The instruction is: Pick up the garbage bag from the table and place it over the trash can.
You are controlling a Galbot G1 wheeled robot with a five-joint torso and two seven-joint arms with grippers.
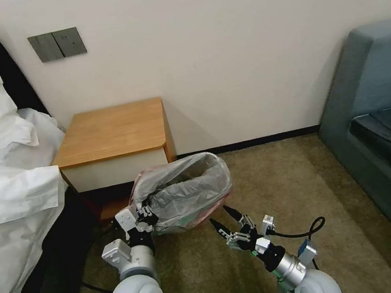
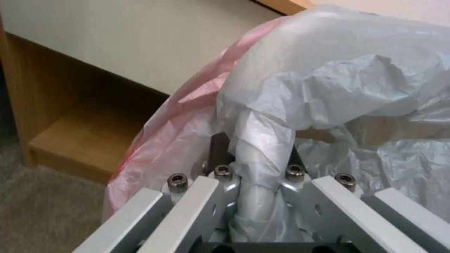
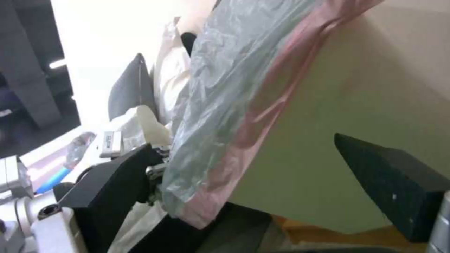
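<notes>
- Garbage bag (image 1: 183, 191) already draped over the trash can (image 3: 328, 147), mouth spread wide and grey film sagging into the opening, pinkish-red edge hanging down the outer wall; bin itself standing on the carpet (image 1: 274, 193) just in front of the desk (image 1: 112, 131), so almost wholly masked by plastic from above.
- Left end effector (image 1: 143, 215) clamped shut on a gathered fold of the bag at the near-left corner of the rim; in the left wrist view, a twisted rope of grey film pinched between the fingers (image 2: 225, 175). Probably held there to keep the liner stretched and stop it sliding off that corner.
- Right end effector (image 1: 227, 224) spread wide open, gripping nothing, poised just off the near-right side of the bin; black fingertips (image 3: 389, 182) framing the cream wall and the bag's pink hem in its wrist view. Likely lined up to catch or tuck the loose edge on that side.
- Desk top bare, nothing left there to collect.
- Task judged nearly complete: covering done, remaining work seemingly limited to seating the hem evenly.
- Risk: thin film tearing or lifting off if pulled while pinched.
</notes>
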